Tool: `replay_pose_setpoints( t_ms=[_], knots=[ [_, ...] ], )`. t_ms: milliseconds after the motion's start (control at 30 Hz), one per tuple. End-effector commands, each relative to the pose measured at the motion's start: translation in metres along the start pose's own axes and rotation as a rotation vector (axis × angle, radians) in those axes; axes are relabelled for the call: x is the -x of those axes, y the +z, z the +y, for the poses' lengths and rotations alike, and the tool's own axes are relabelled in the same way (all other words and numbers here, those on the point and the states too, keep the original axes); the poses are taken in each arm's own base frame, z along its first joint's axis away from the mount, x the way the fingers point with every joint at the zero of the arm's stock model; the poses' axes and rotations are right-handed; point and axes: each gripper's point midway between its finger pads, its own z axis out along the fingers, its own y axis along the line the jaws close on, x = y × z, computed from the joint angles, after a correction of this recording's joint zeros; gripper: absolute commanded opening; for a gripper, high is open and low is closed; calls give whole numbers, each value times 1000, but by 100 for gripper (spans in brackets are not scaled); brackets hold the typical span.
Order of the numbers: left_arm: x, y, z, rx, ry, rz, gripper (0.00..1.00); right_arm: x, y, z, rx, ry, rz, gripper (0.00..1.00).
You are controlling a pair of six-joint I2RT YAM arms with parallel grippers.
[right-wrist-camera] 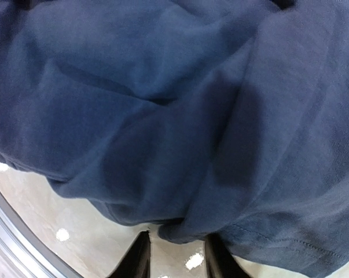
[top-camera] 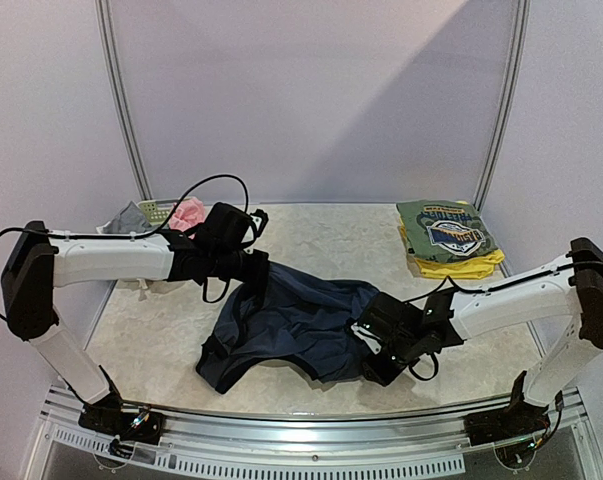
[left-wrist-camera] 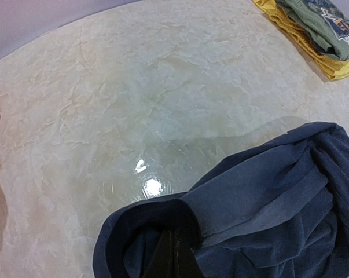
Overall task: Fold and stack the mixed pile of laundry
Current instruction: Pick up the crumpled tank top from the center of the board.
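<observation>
Navy dress [top-camera: 291,325] lies crumpled mid-table [top-camera: 311,240], between your two arms. Your left gripper [left-wrist-camera: 175,255] is clamped on its far-left edge, with cloth bunched round the closed fingers. Your right gripper [right-wrist-camera: 177,258] sits at the near-right hem, its fingers [right-wrist-camera: 136,259] apart. A pink piece [top-camera: 189,213] lies far left. A green tee [top-camera: 446,228] is stacked on a yellow piece [top-camera: 461,266] far right.

The table [left-wrist-camera: 162,104] has a smooth, glossy, stone-look top showing bright highlights. The navy garment [top-camera: 291,320] is soft, matt cloth, creased, with a stitched hem; the folded green shirt [top-camera: 446,228] at the far right corner is matt cloth bearing a print. The basket [top-camera: 153,211] at the far left corner is lattice plastic; the rail [top-camera: 301,425] along the near edge is ribbed metal.
</observation>
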Motion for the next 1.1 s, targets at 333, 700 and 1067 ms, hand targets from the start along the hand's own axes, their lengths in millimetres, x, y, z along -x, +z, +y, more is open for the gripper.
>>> replay_pose_setpoints(
  t_ms=[333,700,1067],
  knots=[
    [1,6,7,20,5,13,0,13,-8,-15,-152,36,-17,21],
    [-1,4,9,30,7,14,0,17,-25,-18,-163,54,-62,0],
    [-2,1,11,36,7,11,0,20,-34,-9,-102,66,-95,28]
  ],
)
